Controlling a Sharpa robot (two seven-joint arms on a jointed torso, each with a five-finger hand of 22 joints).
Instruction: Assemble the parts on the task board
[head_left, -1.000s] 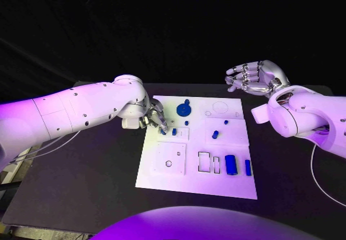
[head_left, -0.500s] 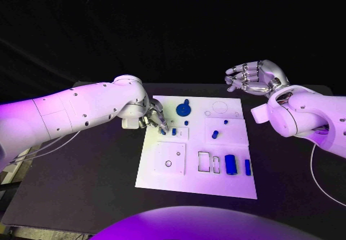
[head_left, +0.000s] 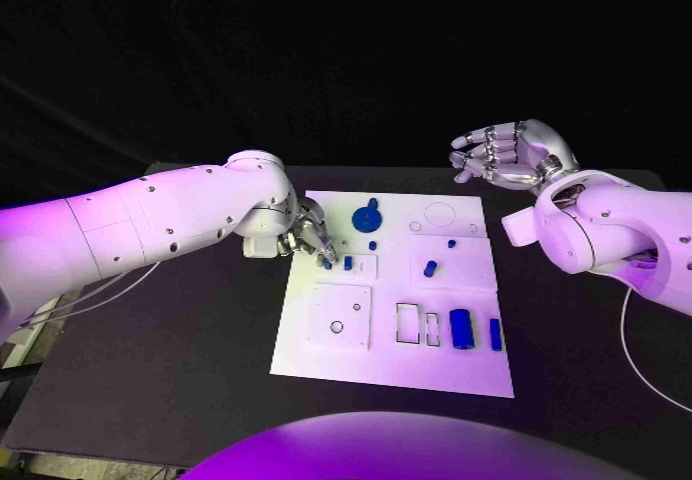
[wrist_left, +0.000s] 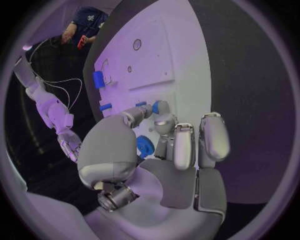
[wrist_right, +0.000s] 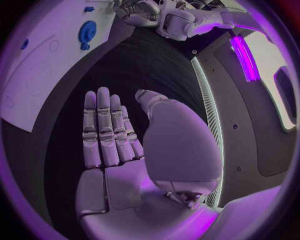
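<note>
Head view, one task board, two hands, eight blue parts

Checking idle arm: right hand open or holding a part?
Open. The right hand shows a bare palm with fingers extended and apart, held off the task board.

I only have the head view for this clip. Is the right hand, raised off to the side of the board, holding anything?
Observer: No. The right wrist view shows the right hand with a bare palm and its fingers stretched out.
Operator: And the left hand at the board's edge?
Observer: In the left wrist view a small blue piece sits right at the fingertips of the left hand. I cannot tell whether it is pinched.
Operator: Anything under that hand?
Observer: A round blue piece shows through the gap between thumb and fingers, over the white board.
</note>
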